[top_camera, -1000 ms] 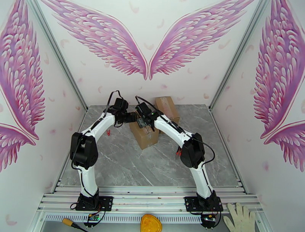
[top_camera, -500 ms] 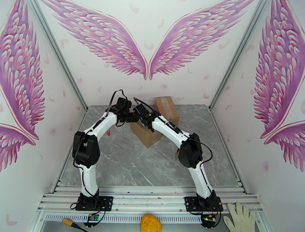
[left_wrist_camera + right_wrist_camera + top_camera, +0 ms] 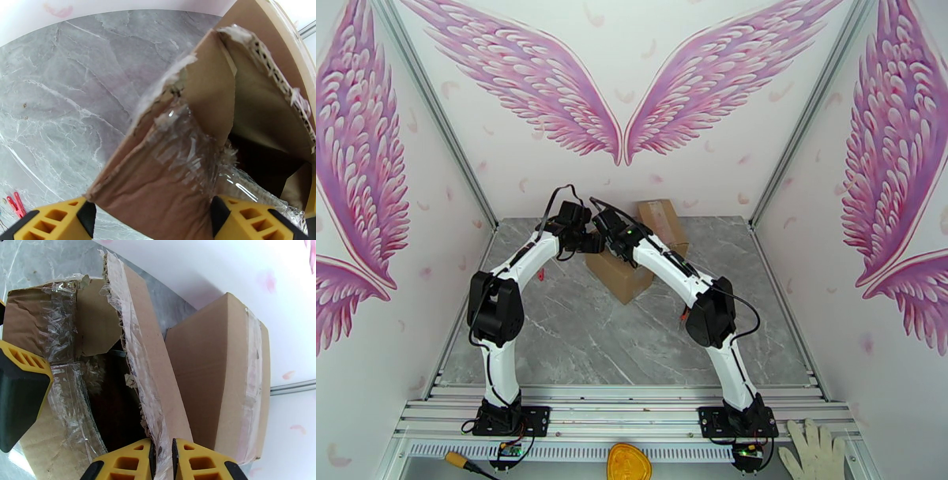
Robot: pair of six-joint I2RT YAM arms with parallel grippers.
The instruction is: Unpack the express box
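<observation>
The express box (image 3: 626, 278) stands at the back middle of the table, its top torn open and strung with clear tape. My right gripper (image 3: 162, 455) is shut on the edge of the box's long side flap (image 3: 152, 358), beside the dark opening (image 3: 114, 405). From above, this right gripper (image 3: 615, 239) sits over the box's far left corner. My left gripper (image 3: 150, 221) stands wide, with the taped end flap (image 3: 173, 173) between its fingers (image 3: 59, 221) and reaching both pads. It meets the right gripper at the box, left gripper (image 3: 589, 241) on the left.
A second, sealed cardboard box (image 3: 661, 219) stands right behind the open one (image 3: 225, 370), against the back wall. A small red clip (image 3: 542, 274) lies left of the box (image 3: 14, 203). A white glove (image 3: 814, 450) and a yellow object (image 3: 630, 462) lie on the near rail.
My right gripper has closed onto the long flap's edge and shifted slightly back and left. The left gripper narrowed a little around the end flap.
</observation>
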